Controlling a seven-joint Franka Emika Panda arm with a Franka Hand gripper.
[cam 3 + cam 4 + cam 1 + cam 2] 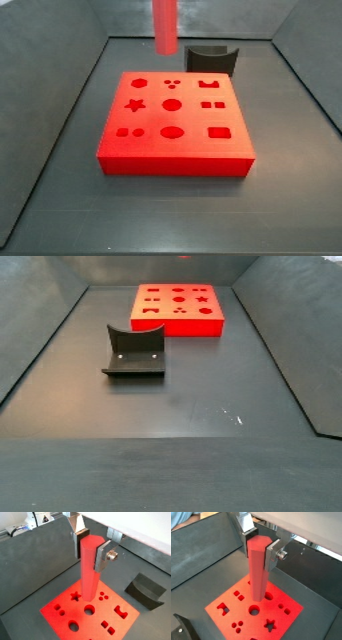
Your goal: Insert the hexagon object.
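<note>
My gripper (89,552) is shut on the hexagon object (89,577), a long red prism held upright by its upper end between the silver fingers (105,558). It shows the same way in both wrist views: gripper (258,551), prism (258,572). The prism hangs above the wide red block (90,624) with several shaped holes, and its lower end is clear of the block's top. In a side view only the prism's lower part (164,25) shows, high over the block's (174,165) far edge. The gripper itself is out of view in both side views.
A small dark grey curved holder (211,58) stands on the dark floor just behind the block, and it also shows in a wrist view (145,589) and a side view (134,351). Dark walls enclose the floor. The block (178,326) lies near one wall.
</note>
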